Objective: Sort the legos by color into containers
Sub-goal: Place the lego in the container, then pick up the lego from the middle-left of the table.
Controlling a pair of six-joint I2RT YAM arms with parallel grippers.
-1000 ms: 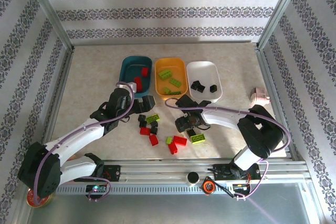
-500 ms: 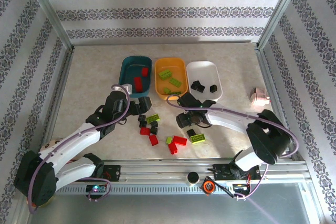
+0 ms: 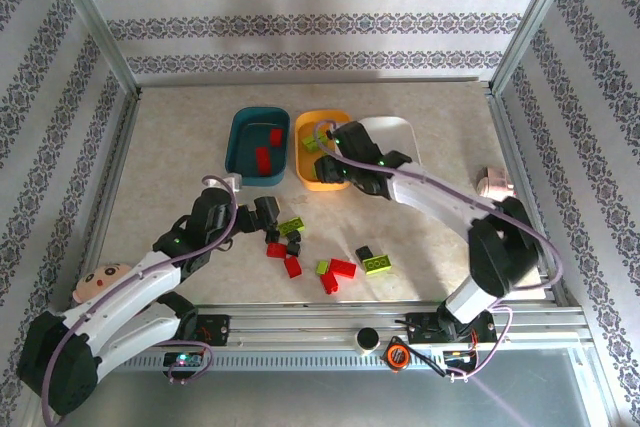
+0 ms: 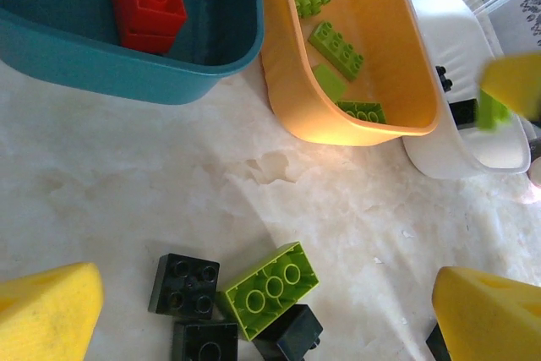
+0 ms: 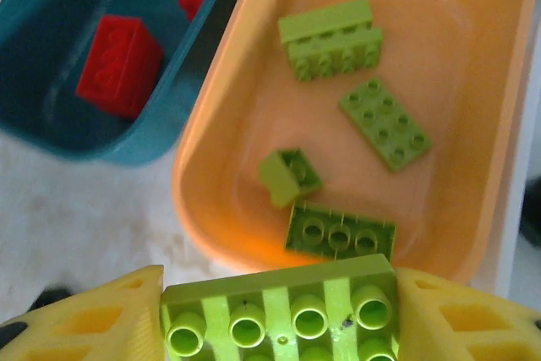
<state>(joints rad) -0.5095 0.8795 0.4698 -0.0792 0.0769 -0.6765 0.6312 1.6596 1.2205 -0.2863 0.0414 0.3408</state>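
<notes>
A lime green brick [image 5: 279, 302] is clamped in the right gripper [image 5: 279, 331] above the orange-yellow tray's [image 5: 203, 209] near rim. The left gripper [image 4: 269, 314] is held wide open over loose legos [image 4: 184, 285] toward the table's [image 3: 180, 147] near edge.

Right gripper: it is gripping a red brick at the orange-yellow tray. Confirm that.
Wrong colour. The right gripper grips a lime green brick, not a red one, at the orange-yellow tray. The right wrist view shows it.

Striped floral wallpaper walls [image 3: 320, 27]; beige marbled tabletop [image 3: 170, 157]; aluminium corner posts [image 3: 100, 32].
</notes>
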